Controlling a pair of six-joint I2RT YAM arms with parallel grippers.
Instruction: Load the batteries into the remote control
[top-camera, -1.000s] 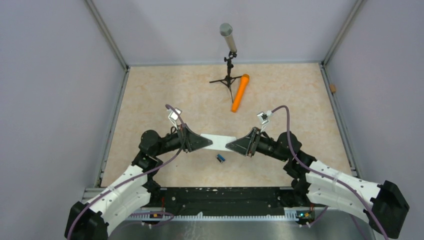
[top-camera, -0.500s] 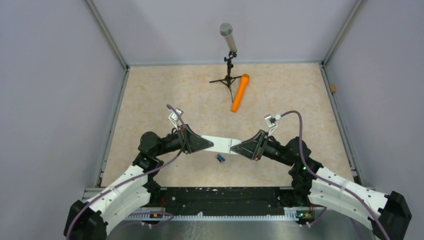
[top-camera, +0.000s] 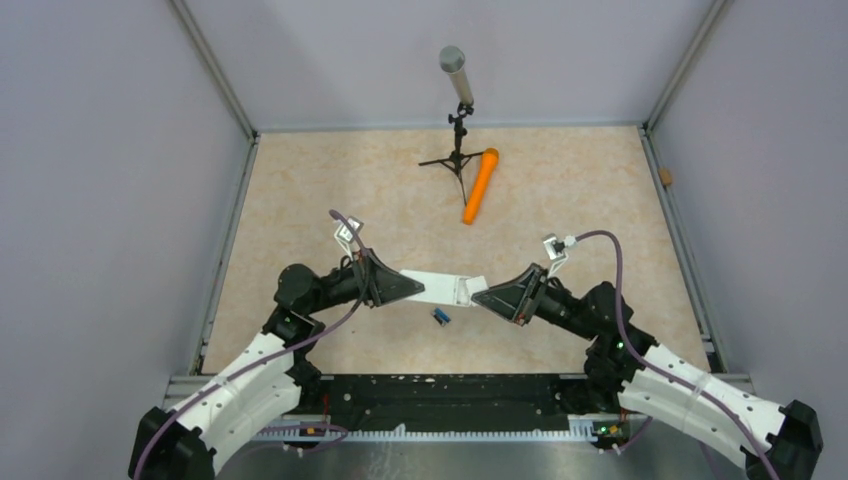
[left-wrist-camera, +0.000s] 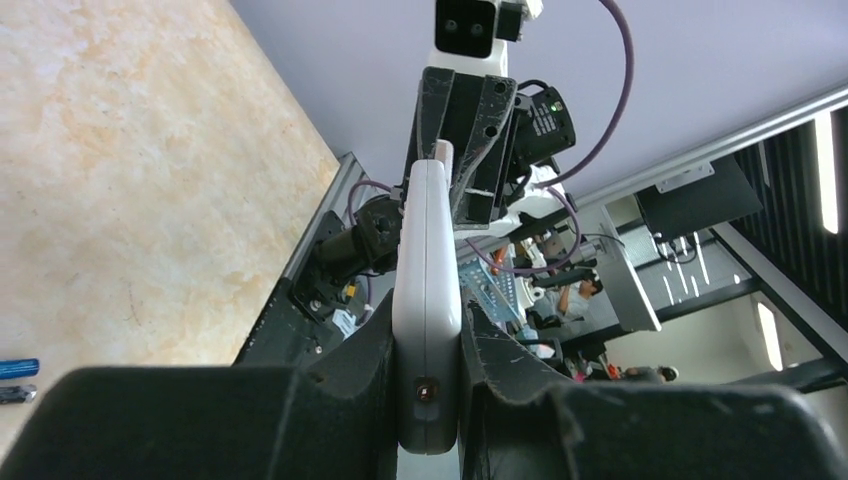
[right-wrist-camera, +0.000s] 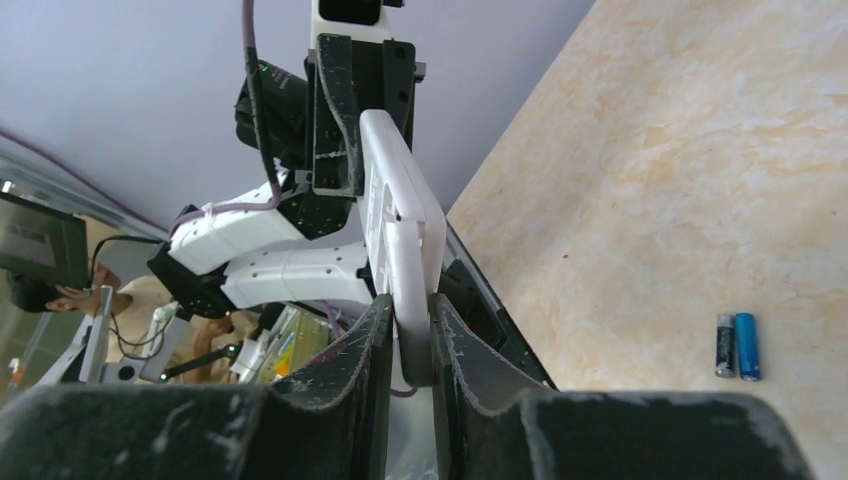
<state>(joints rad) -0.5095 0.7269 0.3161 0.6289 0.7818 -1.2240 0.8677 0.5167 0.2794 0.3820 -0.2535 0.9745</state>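
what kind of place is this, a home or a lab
Most likely a robotics lab test cell: plain grey walls on a metal frame box in a beige table, two robot arms are bolted at its near edge, and the right wrist view shows a person outside it.

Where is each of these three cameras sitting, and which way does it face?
Top external: high behind the robot, looking down; left arm and right arm show, holding the remote control between them.
Left wrist: on the left arm, looking along its jaws and the remote control toward the right arm.
Right wrist: on the right arm, looking along its jaws toward the left arm.
Shared: both wrist views show the remote control and the batteries.
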